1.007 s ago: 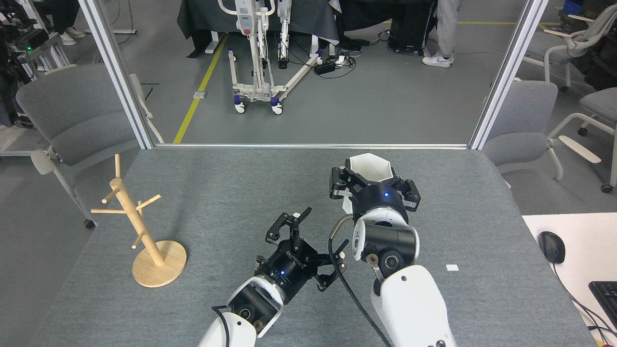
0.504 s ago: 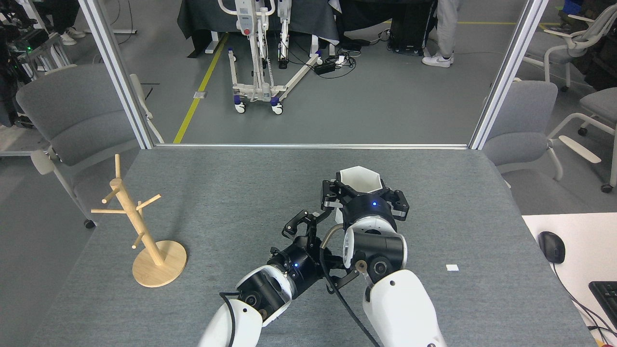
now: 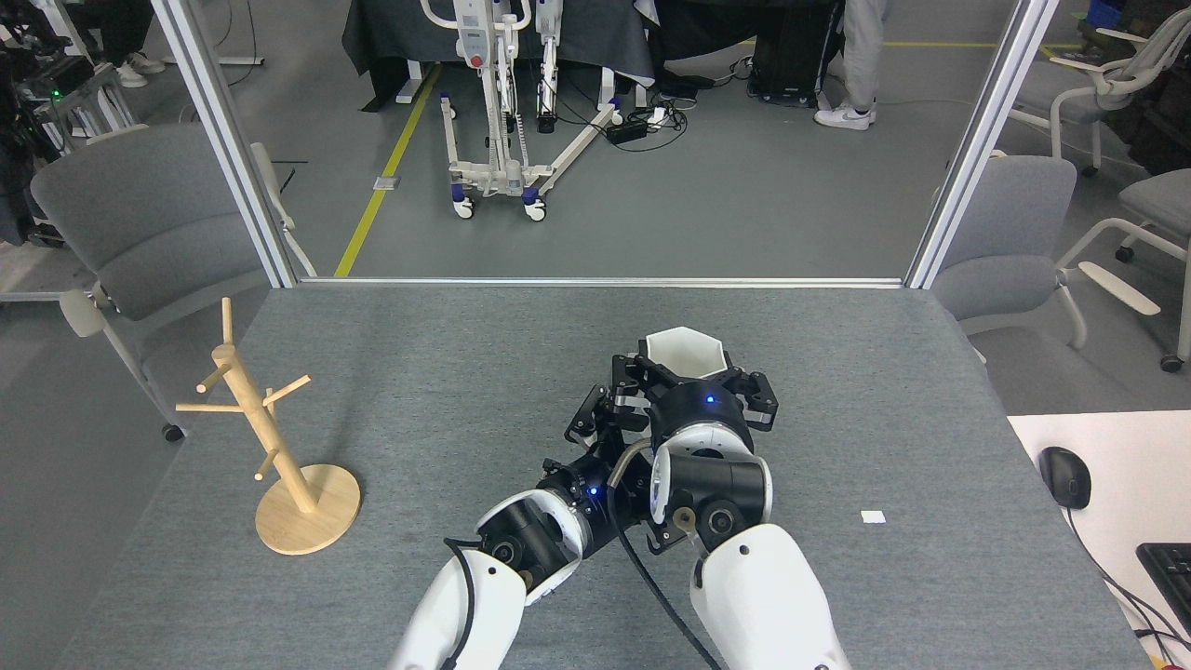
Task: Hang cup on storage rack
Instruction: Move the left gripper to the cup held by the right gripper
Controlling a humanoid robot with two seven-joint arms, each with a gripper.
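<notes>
Cup (image 3: pixel 686 352): only hexagonal rim and upper walls visible; base hidden behind right gripper (image 3: pixel 693 391). Left gripper (image 3: pixel 595 423): partly hidden behind right wrist, jaw state unreadable. Keyboard (image 3: pixel 1170 568): cut off by right edge.

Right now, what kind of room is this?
Probably a robotics lab or workshop: a wheeled lift frame and cables on the grey floor, office chairs, and a keyboard and mouse beside the table.

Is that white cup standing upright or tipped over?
Upright: the cup shows its open six-sided rim facing up, held in the right tool. Nothing visible inside the part that shows.
</notes>
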